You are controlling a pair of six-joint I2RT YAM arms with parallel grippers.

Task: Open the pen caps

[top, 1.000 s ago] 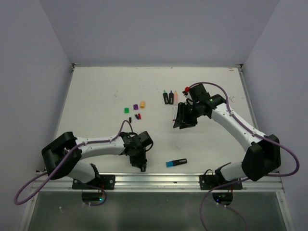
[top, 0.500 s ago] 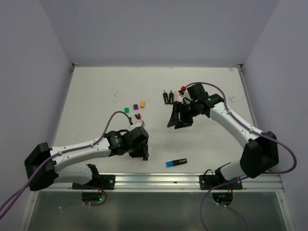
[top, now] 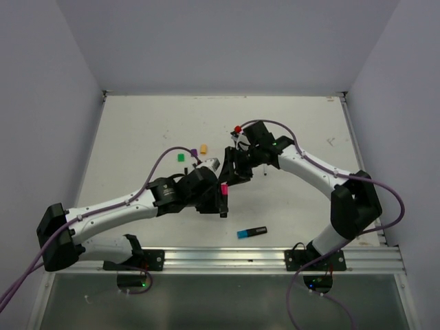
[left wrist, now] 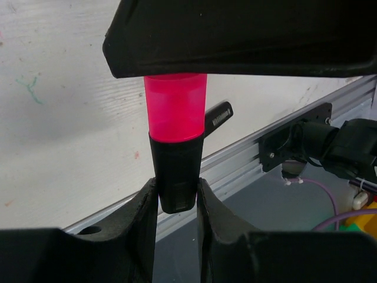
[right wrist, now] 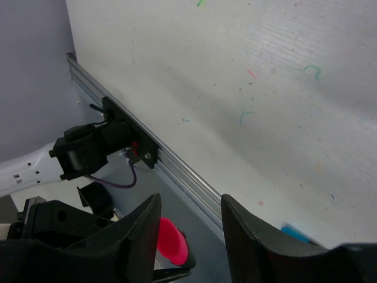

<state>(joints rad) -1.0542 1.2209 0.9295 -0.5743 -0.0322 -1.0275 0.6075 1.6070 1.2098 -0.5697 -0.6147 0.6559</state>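
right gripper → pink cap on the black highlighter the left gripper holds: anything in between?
Nothing visible. The left gripper clamps the black highlighter barrel, leaving the pink plastic cap bare. The right gripper is open and close to the cap, with only open space between them in its wrist view.

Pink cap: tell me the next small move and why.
Probably close the right gripper on the pink cap: the left gripper clamps the black barrel, and the cap shows between the right gripper's open fingers, not yet gripped.
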